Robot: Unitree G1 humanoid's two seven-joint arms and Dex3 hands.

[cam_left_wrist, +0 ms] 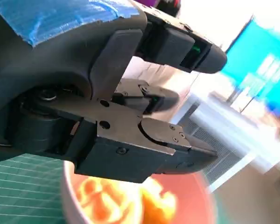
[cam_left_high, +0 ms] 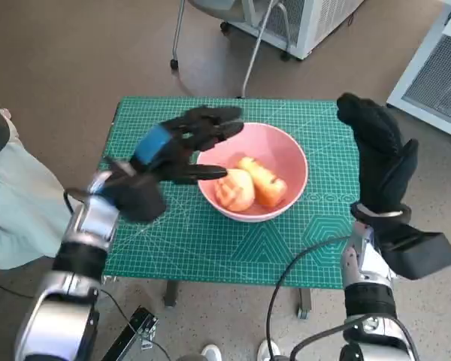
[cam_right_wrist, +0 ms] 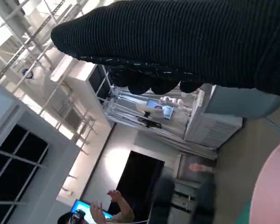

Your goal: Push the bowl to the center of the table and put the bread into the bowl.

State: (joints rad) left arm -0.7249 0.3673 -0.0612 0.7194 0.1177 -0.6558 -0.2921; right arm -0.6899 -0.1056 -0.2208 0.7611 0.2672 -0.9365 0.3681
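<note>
- bread [cam_left_high: 249, 186]: two pieces lie touching inside the pink bowl [cam_left_high: 293, 154], which sits near the middle of the green mat [cam_left_high: 210, 241].
- left hand [cam_left_high: 182, 143] hovers over the bowl's rim, fingers spread, grasping nothing.
- right hand [cam_left_high: 376, 147] is raised beside the bowl, holding nothing.

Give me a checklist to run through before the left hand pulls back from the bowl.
1. Bread inside the pink bowl: ok, two pieces lie in it.
2. Left hand holds nothing: ok, fingers apart over the bowl's rim.
3. Bowl near the middle of the green mat: ok, roughly central.
4. Right hand away from the bowl: ok, raised beside it.
5. Left fingers off the bread: cannot tell.
</note>
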